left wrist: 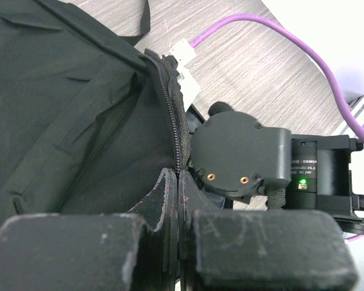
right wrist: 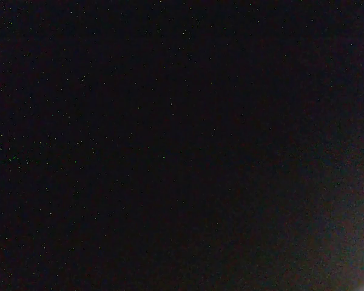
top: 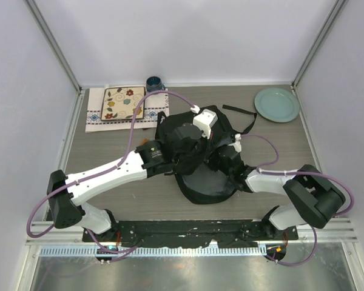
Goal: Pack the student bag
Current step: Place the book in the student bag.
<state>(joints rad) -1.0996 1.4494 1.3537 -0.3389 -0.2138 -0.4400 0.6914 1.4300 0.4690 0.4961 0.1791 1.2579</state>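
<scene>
The table (top: pixel 133 197) carries the student bag (top: pixel 200 182) at its centre, rounded end toward 6 o'clock. The left gripper (left wrist: pixel 179 200) is pinched tight on the bag's zippered edge. The right arm (top: pixel 261 180) reaches in from 4 o'clock; its gripper is buried inside the bag, closed, contents impossible to tell. A cloth (top: pixel 94 114) with a patterned tile (top: pixel 123 103) lies at 10 o'clock, a green plate (top: pixel 277 104) at 2, and a dark cup (top: pixel 155 83) at 11.
</scene>
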